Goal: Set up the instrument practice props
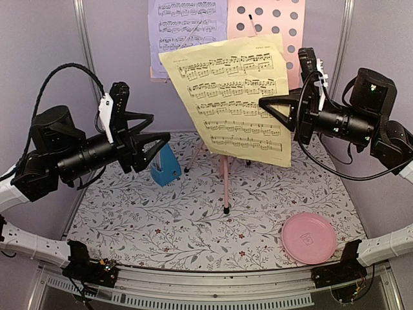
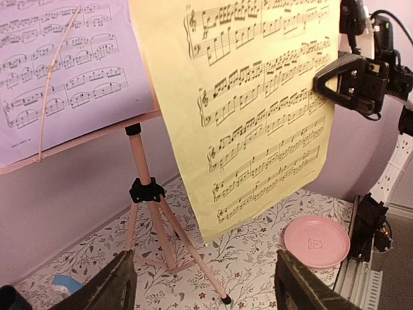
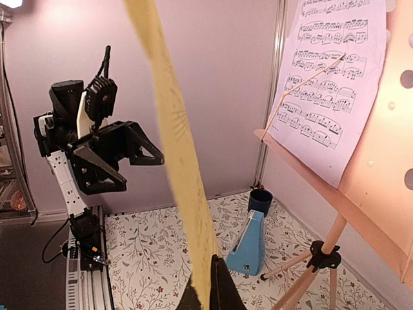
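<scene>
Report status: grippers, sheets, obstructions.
Left gripper open, empty. Right gripper shut on yellow music sheet, clear of pink music stand. Lavender sheet on stand. Nothing blocking.

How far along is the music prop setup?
Done: lavender sheet sits on the desk of the pink stand; blue metronome stands beside it. In hand: right pincer grips the yellow sheet in front of the stand; left pincer is open, empty. Left: seat the yellow sheet on the desk.

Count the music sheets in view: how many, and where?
2. The lavender sheet rests on the left half of the pink stand. The yellow sheet hangs in front of the stand, pinched at its edge by the right hand. Another could hide behind either.
</scene>
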